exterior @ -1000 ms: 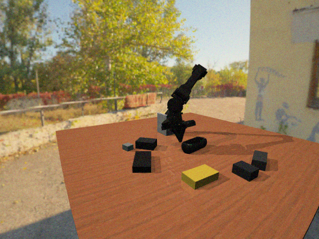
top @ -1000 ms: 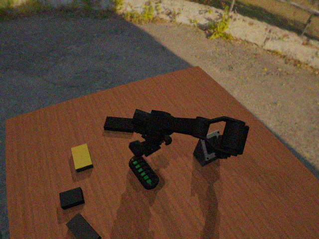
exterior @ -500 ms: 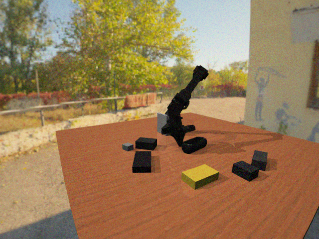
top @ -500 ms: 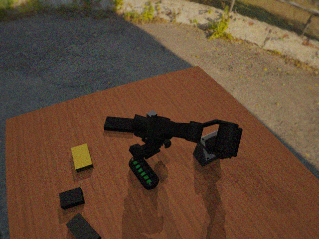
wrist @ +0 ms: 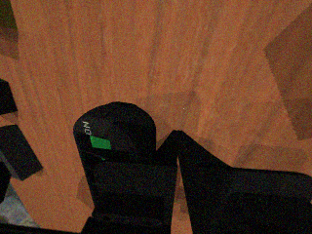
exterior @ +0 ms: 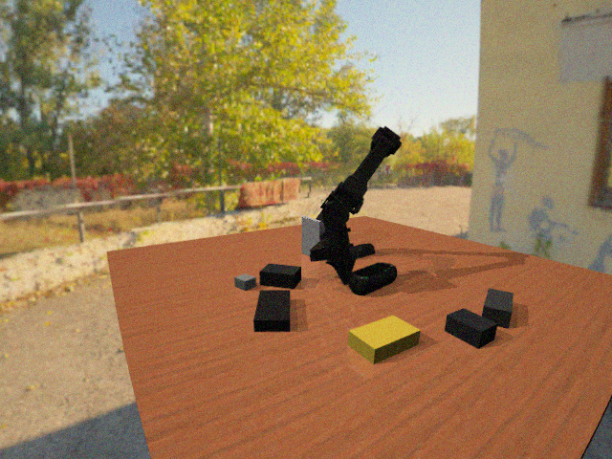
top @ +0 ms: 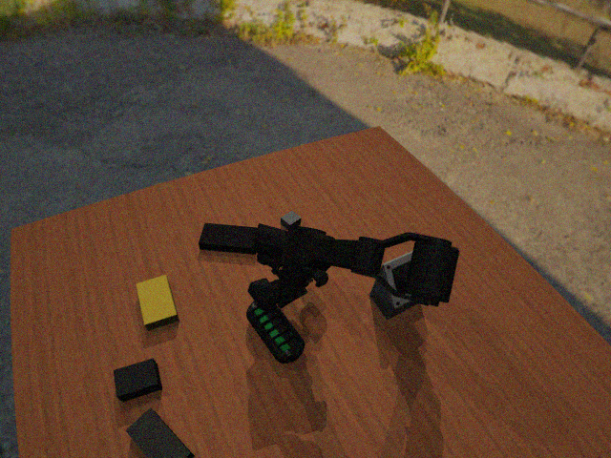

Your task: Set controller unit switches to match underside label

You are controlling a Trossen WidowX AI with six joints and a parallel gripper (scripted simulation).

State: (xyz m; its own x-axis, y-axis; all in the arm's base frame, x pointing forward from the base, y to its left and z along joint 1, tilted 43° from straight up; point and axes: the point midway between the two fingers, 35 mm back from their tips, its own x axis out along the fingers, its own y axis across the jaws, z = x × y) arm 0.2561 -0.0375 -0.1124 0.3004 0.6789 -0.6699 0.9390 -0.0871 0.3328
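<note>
So the hand [top: 268, 301] [exterior: 345, 281] [wrist: 176, 135] is shut on nothing, tips right by one end of the dark switch unit [top: 271, 329] [exterior: 373, 278] [wrist: 117, 129], which sits switches-up on the bench [top: 345, 197] [exterior: 222, 385] [wrist: 219, 63]. Yellow block [top: 157, 301] [exterior: 383, 336] is off near two dark blocks.

Top view: unit [top: 276, 332] [exterior: 373, 277] [wrist: 119, 127] mid-worktop [top: 335, 177] [exterior: 247, 385] [wrist: 219, 58]. Slab [top: 226, 239] [exterior: 272, 310] between it and upper edge; cube [top: 291, 218] [exterior: 245, 282] right of slab, nearer that edge. Toward left edge, running down: upper block [top: 157, 301] [exterior: 383, 335], middle block [top: 136, 378] [exterior: 469, 327] [wrist: 6, 97], lower block [top: 158, 436] [exterior: 497, 307] [wrist: 19, 152]. Exterior: box [exterior: 280, 275] behind slab, just right of cube.
</note>
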